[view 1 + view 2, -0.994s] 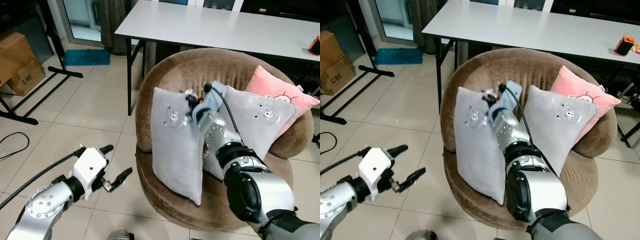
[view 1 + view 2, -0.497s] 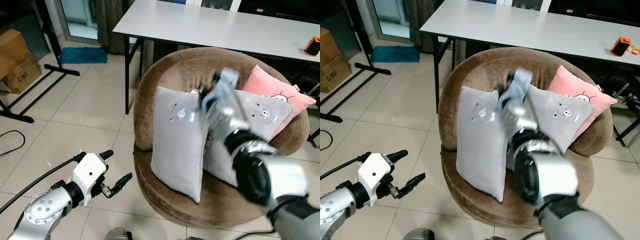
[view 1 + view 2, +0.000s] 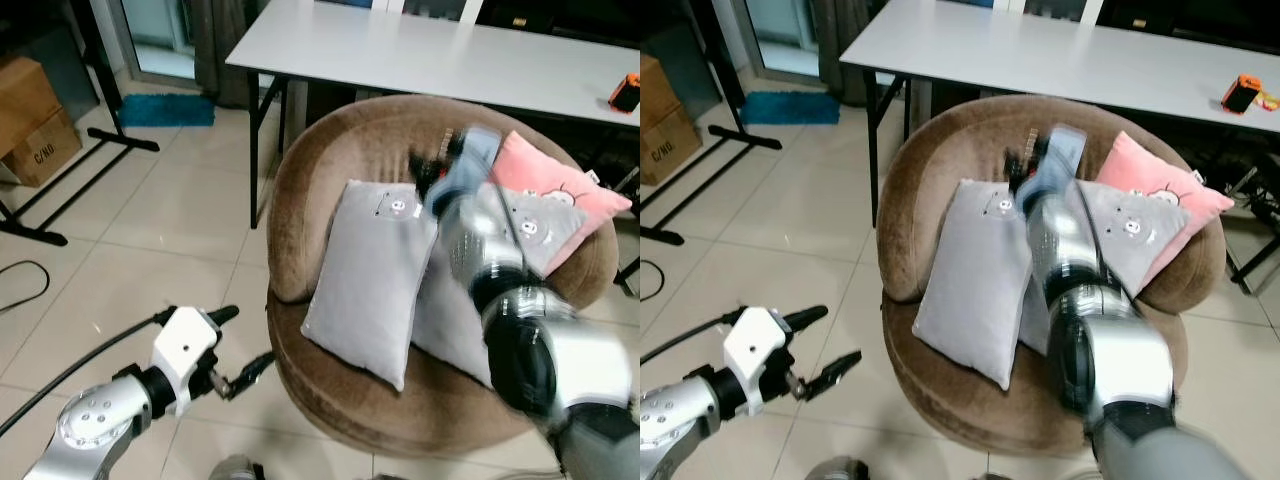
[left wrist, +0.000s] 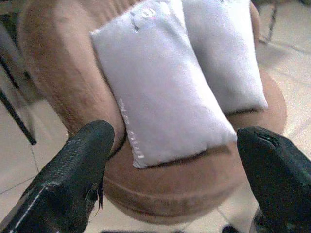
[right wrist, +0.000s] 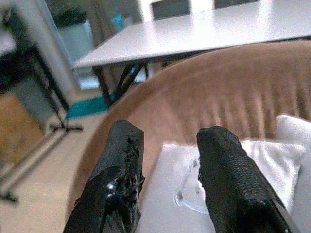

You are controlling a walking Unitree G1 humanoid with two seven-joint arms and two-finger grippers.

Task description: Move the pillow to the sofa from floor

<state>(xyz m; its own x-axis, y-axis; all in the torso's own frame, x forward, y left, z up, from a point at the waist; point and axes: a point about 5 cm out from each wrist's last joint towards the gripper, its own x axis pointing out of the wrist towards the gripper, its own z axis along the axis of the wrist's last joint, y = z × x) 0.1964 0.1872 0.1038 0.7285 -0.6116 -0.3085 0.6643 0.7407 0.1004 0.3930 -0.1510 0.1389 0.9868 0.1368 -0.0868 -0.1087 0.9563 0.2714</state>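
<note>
- On the sofa (image 3: 330, 150) seat, toward its left edge, the grey pillow (image 3: 368, 275) is seen leaning against the backrest.
- Right gripper (image 5: 167, 160) is held above the pillow's top edge, fingers parted, gripping nothing.
- Left gripper (image 3: 243, 345) is held open near the seat's front-left rim.
- Withdrawal is best made straight upward, so the pillow is not dragged.

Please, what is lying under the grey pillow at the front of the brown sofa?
The front grey pillow rests on the sofa seat and leans back onto a second grey pillow. Its covered part of the seat cannot be seen. The right gripper is open above it.
</note>
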